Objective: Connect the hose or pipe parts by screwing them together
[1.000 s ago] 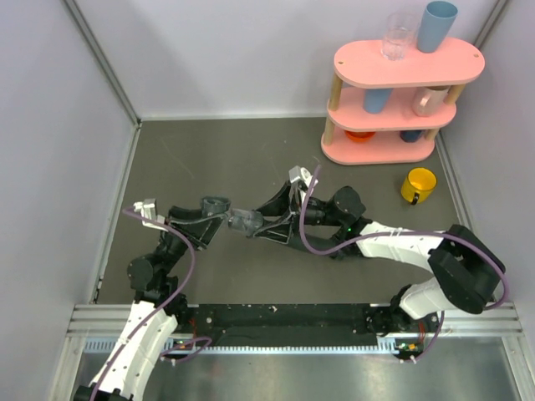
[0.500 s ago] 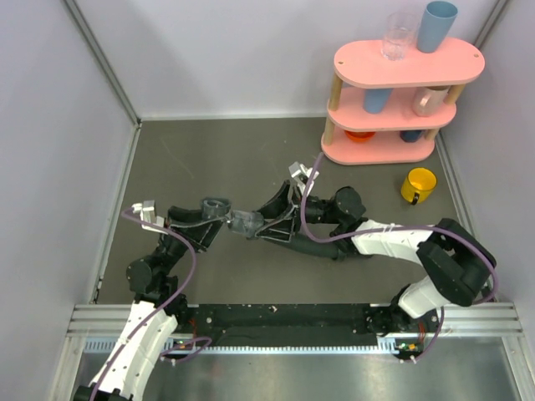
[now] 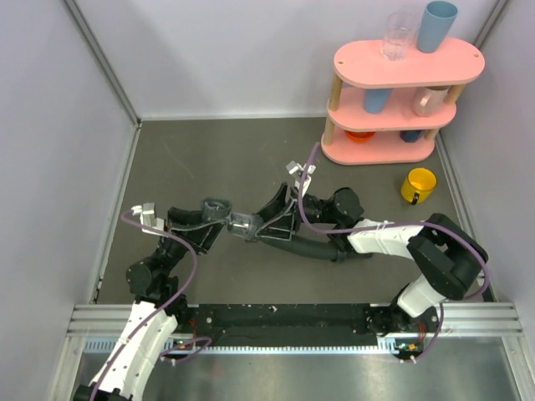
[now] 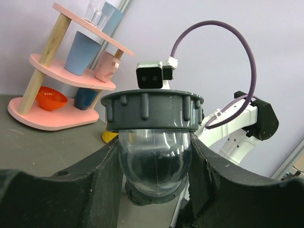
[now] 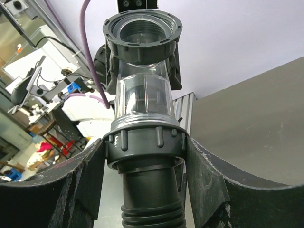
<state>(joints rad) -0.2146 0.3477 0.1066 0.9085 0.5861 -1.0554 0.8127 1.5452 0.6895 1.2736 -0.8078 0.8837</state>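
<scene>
what changed: the right arm's wrist has rolled over the last second. In the top view its camera block now sits a bit higher and further left, the forearm has swung in, and more of the hose [image 3: 316, 249] shows under it. The joint itself only drifted slightly left.
what that means: looks to me like a twist going into the nut [image 5: 145, 140], so the threading is under way. No way to tell how many turns are left.
left pincer [image 4: 154, 159]: clamped tight on the elbow [image 4: 153, 183], with a finger hugging each side of the clear bend. It's basically the anchor.
right pincer [image 5: 145, 164]: closed on the nut. The jaws stand moderately apart only because the nut fills them, and both fingers touch its ribs.
where the parts are: held up well above mid-tabletop [image 3: 209, 159], between the two arms. The hose trails right beneath the right forearm.
elbow: see-through plastic, smooth and glossy, bulbous at the bend, then a straight tube toward the hose.
nuts: dark grey, matte, round, with raised grip ribs. The end nut [image 5: 142, 29] on the elbow's open mouth has nothing in it.
hose: black, corrugated, bendy-looking, ending in a smooth cuff [image 5: 147, 183] that runs up into the nut.
handling guess: the ribs should give decent bite, but the slick clear bend could spin in the left grip.
</scene>
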